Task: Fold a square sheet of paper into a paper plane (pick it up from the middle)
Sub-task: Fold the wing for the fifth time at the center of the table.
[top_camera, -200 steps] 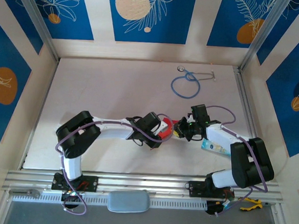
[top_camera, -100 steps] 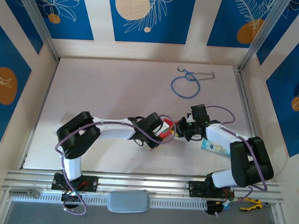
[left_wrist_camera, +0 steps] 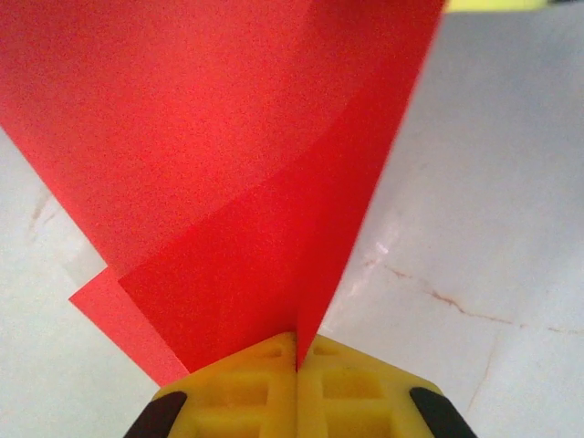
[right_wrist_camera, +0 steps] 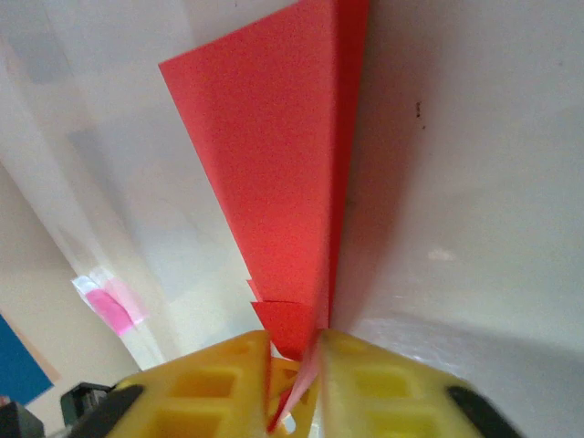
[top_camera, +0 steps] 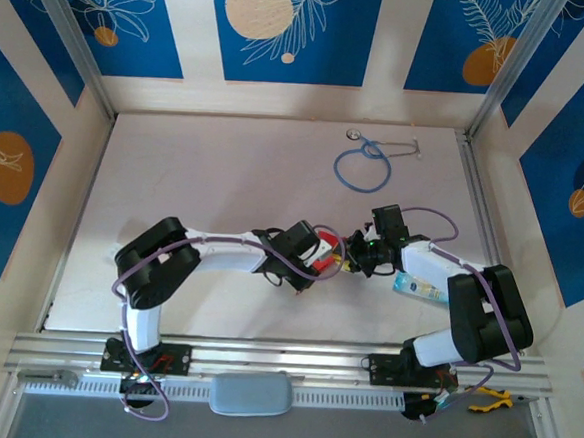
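The square sheet of paper (top_camera: 327,254), bright red and no longer flat, hangs just above the middle of the worktop (top_camera: 205,173), caught between the two arms where they meet. From the left wrist it shows as overlapping layers (left_wrist_camera: 228,182) that narrow down into the yellow fingers, with one creased edge running straight up from the seam. From the right wrist it reads as a slim, tapering wedge (right_wrist_camera: 274,182) with several stacked edges near its narrow end. The left gripper (left_wrist_camera: 297,351) is pressed together with the folded paper pinched in the seam between its pads, and from above it sits (top_camera: 319,257) right at the red paper. The right gripper (right_wrist_camera: 294,365) has its fingers a little apart, the paper's edge standing in the gap between them; from above it (top_camera: 355,255) faces the left one across the sheet. By the look of it, the early folds are made and the sheet has been doubled along a centre line, but no spread wings or clean nose can be made out, so the wing folds and the final shaping appear to be what is left. A blue stethoscope (top_camera: 364,164) lies well apart at the far side of the worktop, and a pale blue packet (top_camera: 418,286) rests beside the right arm.
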`<state>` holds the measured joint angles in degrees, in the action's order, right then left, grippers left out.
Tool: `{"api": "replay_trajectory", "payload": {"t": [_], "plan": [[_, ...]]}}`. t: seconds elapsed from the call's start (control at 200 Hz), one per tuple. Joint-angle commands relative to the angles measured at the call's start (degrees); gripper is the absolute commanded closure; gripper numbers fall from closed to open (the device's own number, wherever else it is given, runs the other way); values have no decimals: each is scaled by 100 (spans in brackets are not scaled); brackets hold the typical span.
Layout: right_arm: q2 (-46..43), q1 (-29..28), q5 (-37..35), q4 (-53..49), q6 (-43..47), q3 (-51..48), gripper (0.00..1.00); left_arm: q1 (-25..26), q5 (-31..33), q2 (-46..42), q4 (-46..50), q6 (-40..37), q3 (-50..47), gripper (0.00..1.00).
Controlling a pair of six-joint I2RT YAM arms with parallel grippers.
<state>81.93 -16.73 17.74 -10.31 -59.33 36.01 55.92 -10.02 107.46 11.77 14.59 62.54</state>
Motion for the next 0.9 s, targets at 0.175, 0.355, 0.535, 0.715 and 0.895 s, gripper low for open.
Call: {"api": "replay_trajectory", "payload": {"t": [0.175,0.355,0.535,0.715,0.895], "plan": [[-848,234,-382,-441,338,-174,59,-88,-712,354,-145,454,-84,100],[-1705,181,-655,500,606,-942,59,-267,-1274,398,-653,851,-246,100],[-2186,159,-254,862,934,-1291,72,-418,-1748,450,-1169,1201,-416,100],[-1843,85,416,1397,1045,-1421,81,-551,-1924,469,-1625,1535,-656,100],[-1382,-47,614,1745,1146,-1374,85,-630,-1965,367,-2313,1832,-1098,100]]}}
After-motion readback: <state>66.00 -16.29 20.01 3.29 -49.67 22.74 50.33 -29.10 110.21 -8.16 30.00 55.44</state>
